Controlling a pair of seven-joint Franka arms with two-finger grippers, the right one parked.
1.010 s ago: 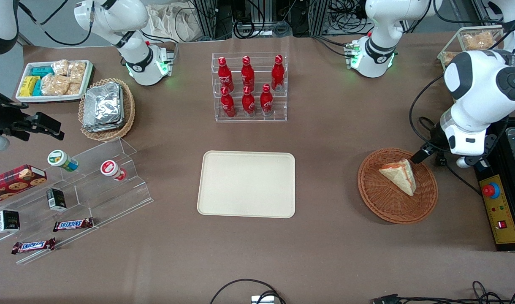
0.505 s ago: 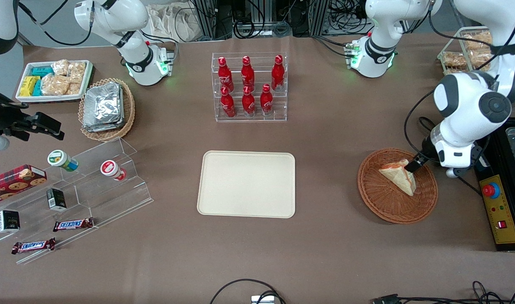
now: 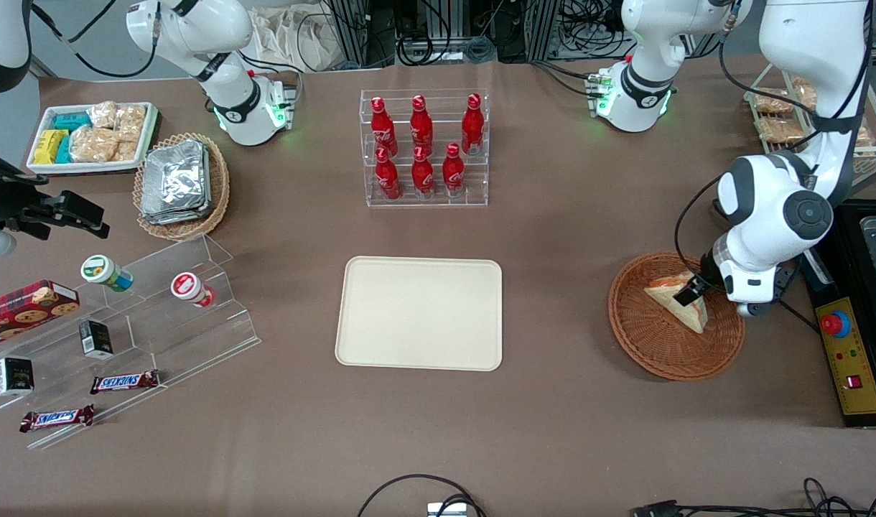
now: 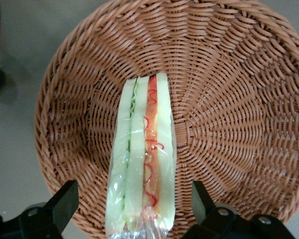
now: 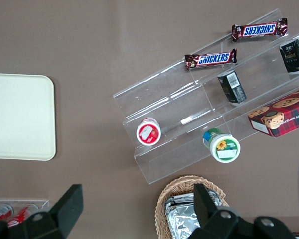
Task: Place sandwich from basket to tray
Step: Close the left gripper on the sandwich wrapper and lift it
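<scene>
Currently in the reach-and-grasp step: gripper hangs low over the basket, fingers spread wide and holding nothing. Wrist view shows one black finger on each flank of the sandwich, each standing clear of the bread with bare wicker between, so no contact judged yet. Sandwich lies in the basket on its side, cut edge up toward the wrist camera, white bread slabs with a green layer and a red-orange layer between, wrapped in clear film that bunches at the end nearest the fingers. In front view the sandwich sits in the part of the basket toward the working arm's end, with the gripper over its thick end. Tray is mid-table, well apart from the basket toward the parked arm's end, nothing on it. Task barely begun; nothing lifted, nothing moved. Next move by my read: drop a little further so the pads sit beside the bread rather than above it, then close across the stack of layers. Fingers already straddle it squarely, so little sideways correction looks needed. Squeeze should be gentle since the wedge looks soft and the film may be slippery; then lift clear of the basket rim and carry to the tray.
</scene>
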